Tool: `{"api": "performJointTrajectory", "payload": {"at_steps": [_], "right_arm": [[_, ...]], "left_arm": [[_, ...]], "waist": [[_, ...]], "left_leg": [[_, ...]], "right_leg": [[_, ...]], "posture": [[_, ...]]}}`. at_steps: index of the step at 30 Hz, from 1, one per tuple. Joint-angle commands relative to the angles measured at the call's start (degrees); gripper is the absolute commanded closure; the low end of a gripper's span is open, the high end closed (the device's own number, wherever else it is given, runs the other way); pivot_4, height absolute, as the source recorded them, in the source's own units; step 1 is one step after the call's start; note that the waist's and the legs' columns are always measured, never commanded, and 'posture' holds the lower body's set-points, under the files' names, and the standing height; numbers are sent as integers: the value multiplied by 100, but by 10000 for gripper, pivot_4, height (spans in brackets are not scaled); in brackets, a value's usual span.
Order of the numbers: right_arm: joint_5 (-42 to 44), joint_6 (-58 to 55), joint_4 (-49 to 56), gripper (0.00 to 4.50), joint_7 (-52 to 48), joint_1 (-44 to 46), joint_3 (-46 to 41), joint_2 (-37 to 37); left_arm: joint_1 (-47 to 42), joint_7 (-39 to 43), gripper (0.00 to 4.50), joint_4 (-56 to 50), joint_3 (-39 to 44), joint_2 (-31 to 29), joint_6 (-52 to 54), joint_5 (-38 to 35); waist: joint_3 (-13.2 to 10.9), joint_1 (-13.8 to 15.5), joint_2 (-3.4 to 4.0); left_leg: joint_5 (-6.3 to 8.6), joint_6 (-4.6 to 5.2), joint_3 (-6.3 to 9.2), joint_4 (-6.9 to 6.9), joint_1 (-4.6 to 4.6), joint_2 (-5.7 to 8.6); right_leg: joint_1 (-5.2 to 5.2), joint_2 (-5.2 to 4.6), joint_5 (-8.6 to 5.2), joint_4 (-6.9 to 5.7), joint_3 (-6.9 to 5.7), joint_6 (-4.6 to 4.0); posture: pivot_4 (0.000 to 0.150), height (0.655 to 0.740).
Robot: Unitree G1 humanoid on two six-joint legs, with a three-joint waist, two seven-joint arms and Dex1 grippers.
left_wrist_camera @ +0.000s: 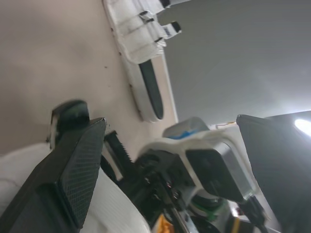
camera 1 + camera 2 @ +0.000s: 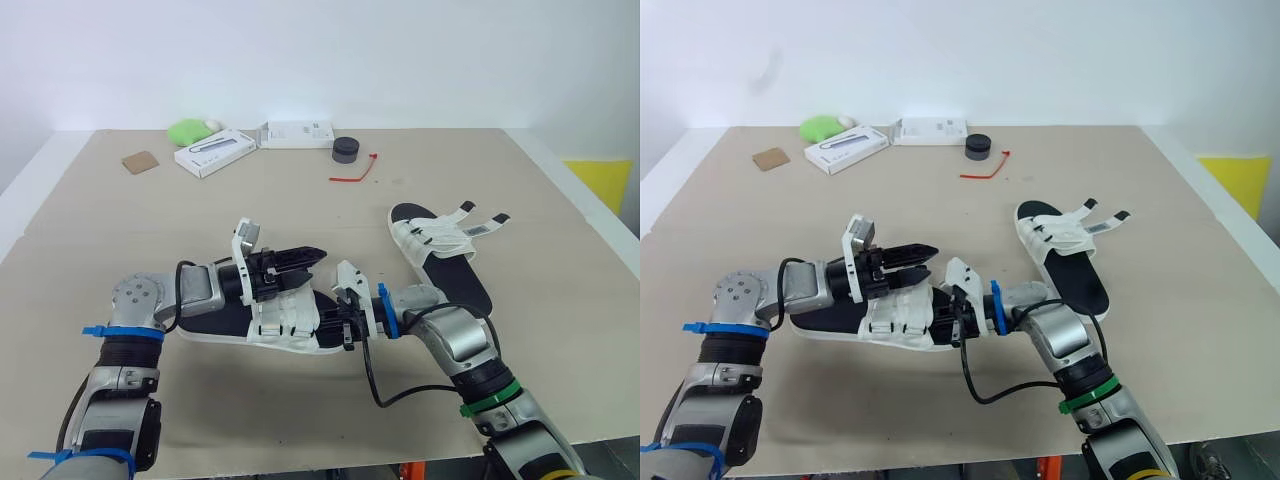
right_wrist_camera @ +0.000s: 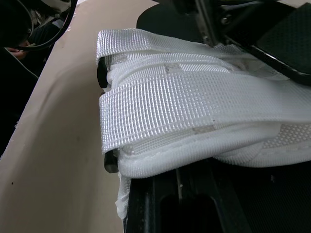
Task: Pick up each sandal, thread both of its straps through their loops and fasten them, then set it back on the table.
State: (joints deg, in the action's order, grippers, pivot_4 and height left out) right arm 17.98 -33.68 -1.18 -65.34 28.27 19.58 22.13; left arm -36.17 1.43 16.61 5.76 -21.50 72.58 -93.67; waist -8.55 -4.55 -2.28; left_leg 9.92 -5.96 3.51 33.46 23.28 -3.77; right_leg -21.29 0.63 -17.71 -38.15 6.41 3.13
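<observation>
Elbows bent (both), left pincer (image 2: 308, 258) over sandal (image 2: 290, 320).

Tan table (image 2: 560, 260): near sandal (image 2: 215, 318) lower centre, far sandal (image 2: 450, 260) centre right. Upper left lie brown card (image 2: 140, 162), green lump (image 2: 187, 130), white boxes (image 2: 213, 152), black puck (image 2: 345, 150), red tie (image 2: 355, 174)

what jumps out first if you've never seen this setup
In the middle of the table, the left gripper and the right gripper close in from either side on one sandal with white straps. A second sandal lies further right, its two strap ends sticking out loose. A red tie lies near the far edge.
</observation>
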Motion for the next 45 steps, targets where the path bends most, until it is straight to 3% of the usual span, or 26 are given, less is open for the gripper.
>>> {"api": "performJointTrajectory", "payload": {"at_steps": [1, 5, 9, 18, 22, 27, 31, 35, 39, 45], "right_arm": [[-159, -256, -297, 45000, 123, -270, 298, 5], [-149, -253, -300, 45000, 152, -279, 296, -4], [-134, -251, -299, 45000, 156, -288, 278, 18], [-115, -236, -365, 45000, 137, -218, 233, -34], [-119, -229, -365, 45000, 187, -142, 112, 19], [-237, -537, 435, 45000, 597, 39, -46, 251], [-353, -1071, 710, 45000, 1126, 413, -207, 394], [-330, -1664, 980, 45000, 1392, 767, -249, 649], [-269, -2244, 1367, 45000, 1506, 1125, -213, 970], [-166, -2770, 1878, 45000, 1510, 1467, -162, 1428]], "left_arm": [[-94, -70, 478, 244, -36, 74, 40, 566], [-256, -113, 478, 425, 180, 141, -1, 840], [-550, 310, 478, 224, 615, 127, -52, 643], [-620, 2555, 478, -1241, 888, -769, 595, 207], [-97, 4158, 478, -2303, 544, -1808, 606, 1031], [662, 5853, 478, -3089, -158, -2906, -684, 2730], [867, 6215, 478, -3054, -186, -2934, -1062, 3066], [1189, 6689, 478, -3244, -369, -3090, -1510, 3559], [1522, 6991, 478, -3425, -444, -3192, -1847, 3899], [1843, 6976, 478, -3727, -490, -3103, -2294, 4285]], "waist": [[2, 2, 1], [5, 7, 8], [5, 4, 8], [-9, -34, 11], [-23, -59, 24], [-82, -49, 37], [-142, 8, 38], [-155, 28, 51], [-159, 49, 57], [-180, 68, 67]], "left_leg": [[0, 0, 0, 0, -1, 0], [-1, 1, 1, 4, -14, 0], [-2, 2, 1, 7, -17, 1], [1, -2, 3, -5, 5, 0], [1, -2, 4, -7, 5, -1], [-2, -5, 2, -5, 4, 1], [-12, -1, -4, -4, 22, 1], [-35, 8, -6, -2, 124, 1], [-36, 10, -4, -2, 185, 1], [-30, 19, -5, 1, 192, 2]], "right_leg": [[1, 0, 0, 0, 0, 0], [0, -1, 1, 0, -1, 2], [0, -1, 4, 0, -1, 7], [-6, 2, -1, 0, 0, -1], [-7, 2, -1, 0, 0, -2], [-35, -4, -13, 0, -1, -26], [-60, -9, -7, 0, 2, -32], [-133, -9, 35, -3, 3, 2], [-198, -8, 55, -11, 0, -40], [-199, -9, 50, -10, -1, -42]], "posture": [[1500, 7400], [1500, 7400], [1500, 7400], [1500, 7400], [1500, 7400], [1500, 7400], [1500, 7400], [1500, 7400], [1500, 7400], [1500, 7400]]}}
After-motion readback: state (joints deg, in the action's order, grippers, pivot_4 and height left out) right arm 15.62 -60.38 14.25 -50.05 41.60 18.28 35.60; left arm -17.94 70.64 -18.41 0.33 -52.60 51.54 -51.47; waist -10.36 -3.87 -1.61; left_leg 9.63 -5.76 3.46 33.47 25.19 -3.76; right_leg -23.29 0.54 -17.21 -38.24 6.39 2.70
